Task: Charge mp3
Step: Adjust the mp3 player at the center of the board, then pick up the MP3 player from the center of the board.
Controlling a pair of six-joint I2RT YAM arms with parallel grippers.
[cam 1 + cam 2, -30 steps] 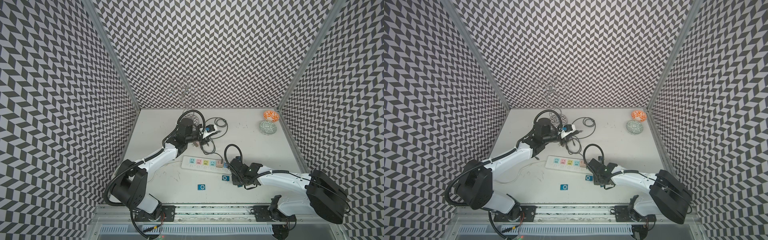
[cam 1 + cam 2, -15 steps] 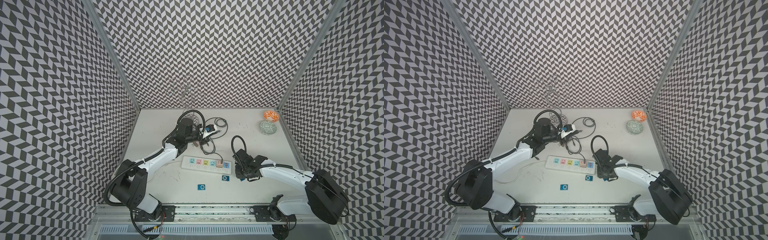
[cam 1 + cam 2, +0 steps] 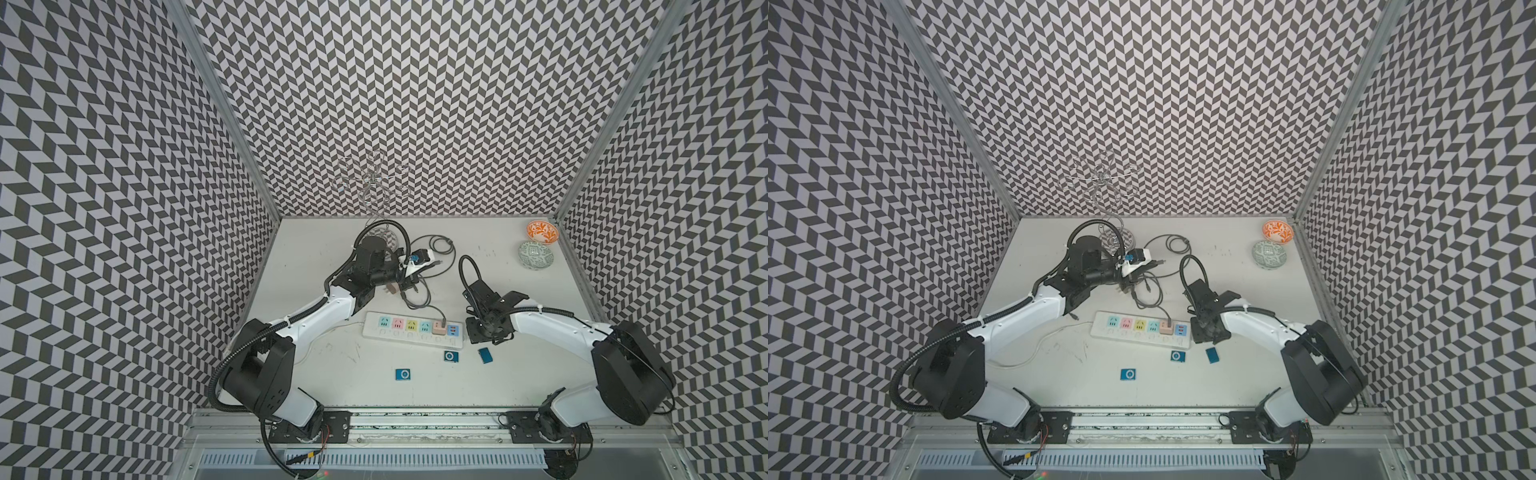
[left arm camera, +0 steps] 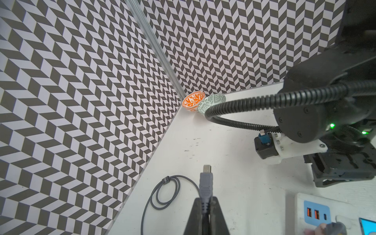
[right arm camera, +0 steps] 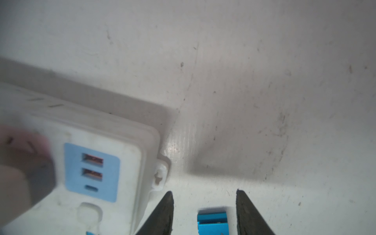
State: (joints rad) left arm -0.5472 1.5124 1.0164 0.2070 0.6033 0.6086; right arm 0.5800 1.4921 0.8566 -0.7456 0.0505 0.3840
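Three small blue mp3 players lie in front of the white power strip point(image 3: 411, 330) in both top views: one at the left point(image 3: 404, 374), one in the middle point(image 3: 450, 356), one at the right point(image 3: 485, 355). My right gripper point(image 5: 204, 195) hangs open just behind the right one point(image 5: 212, 222), which lies flat between the fingers without touching them. My left gripper point(image 4: 205, 201) is shut on the plug point(image 4: 205, 182) of the grey cable, held above the table at the back point(image 3: 435, 263). The cable's other end sits in a pink adapter point(image 3: 439, 327) on the strip.
The grey cable's loops point(image 3: 436, 249) lie on the table behind the strip. Two small bowls, orange point(image 3: 541, 231) and green point(image 3: 536, 254), stand in the back right corner. A wire stand point(image 3: 374, 187) rises at the back wall. Patterned walls close in three sides.
My right gripper has opened, let go of the right mp3 player on the table and drawn back from it. The left arm has not moved.
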